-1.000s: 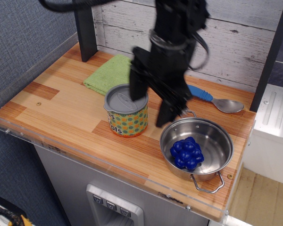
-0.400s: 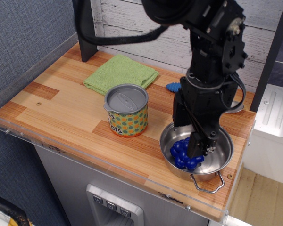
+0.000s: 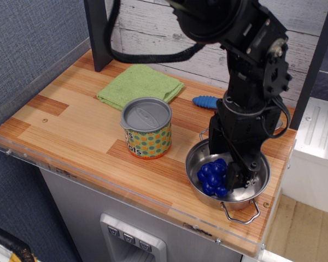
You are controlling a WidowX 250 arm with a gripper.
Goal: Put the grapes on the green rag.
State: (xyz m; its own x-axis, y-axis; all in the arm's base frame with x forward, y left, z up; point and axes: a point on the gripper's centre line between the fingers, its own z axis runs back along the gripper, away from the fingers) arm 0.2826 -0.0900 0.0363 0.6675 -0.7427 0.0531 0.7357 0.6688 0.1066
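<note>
The grapes (image 3: 211, 176), a small bunch of glossy deep-blue balls, lie inside a steel pot (image 3: 195, 170) at the front right of the wooden counter. My black gripper (image 3: 225, 164) is lowered into the pot, right over the grapes and covering their right side. Its fingers look spread, one behind the bunch and one at its right; I see no grip on it. The green rag (image 3: 139, 84), a light green folded cloth, lies flat at the back left, apart from the gripper.
A dotted can (image 3: 146, 129) with a grey lid stands between the rag and the pot. The blue handle of a spoon (image 3: 206, 101) shows behind the pot; its bowl is hidden by the arm. A dark post (image 3: 98, 33) stands at the back left.
The arm has swung from above the can to the right and come down into the pot, ending low over the grapes. The grapes, can and rag have not moved.
</note>
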